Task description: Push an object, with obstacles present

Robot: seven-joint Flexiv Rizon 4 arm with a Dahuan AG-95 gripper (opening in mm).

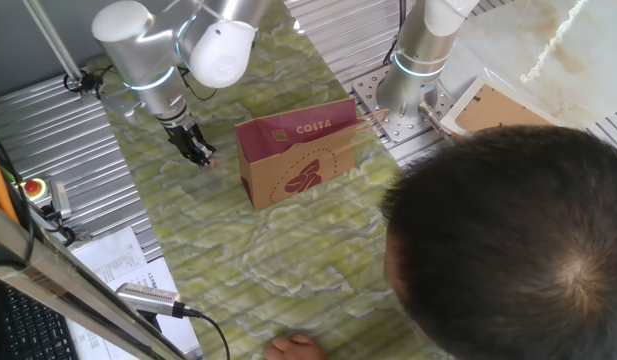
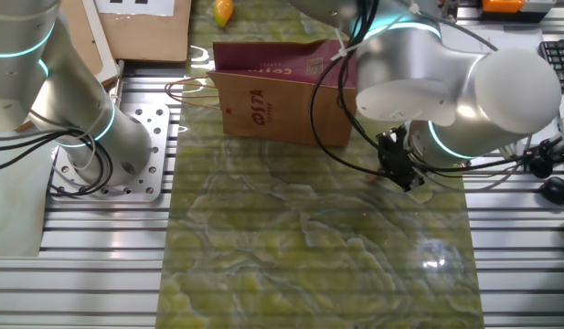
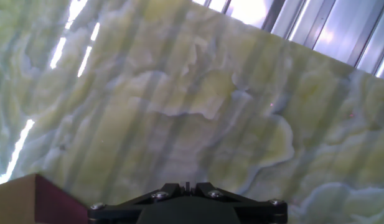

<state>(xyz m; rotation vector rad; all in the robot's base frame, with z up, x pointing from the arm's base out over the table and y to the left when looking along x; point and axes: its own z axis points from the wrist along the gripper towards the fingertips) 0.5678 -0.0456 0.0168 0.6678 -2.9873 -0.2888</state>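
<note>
The brown kraft COSTA paper bag (image 1: 293, 155) with a maroon top band stands on the green marbled mat; it also shows in the other fixed view (image 2: 277, 100). My gripper (image 1: 198, 152) hangs just left of the bag, tips close to the mat, with the black fingers together on a tiny tan cube at their tips. In the other fixed view the gripper (image 2: 405, 176) is right of the bag's near corner. The hand view shows the finger bases (image 3: 187, 186) over bare mat and a bag corner (image 3: 30, 198) at lower left. I can make out the tiny tan cube in both fixed views.
An orange-yellow lump (image 2: 224, 11) lies behind the bag. A second arm's base (image 1: 418, 60) stands on the metal plate beside the mat. A person's head (image 1: 508, 240) and hand (image 1: 298, 347) are at the near edge. A cardboard sheet (image 2: 135, 32) lies at the back.
</note>
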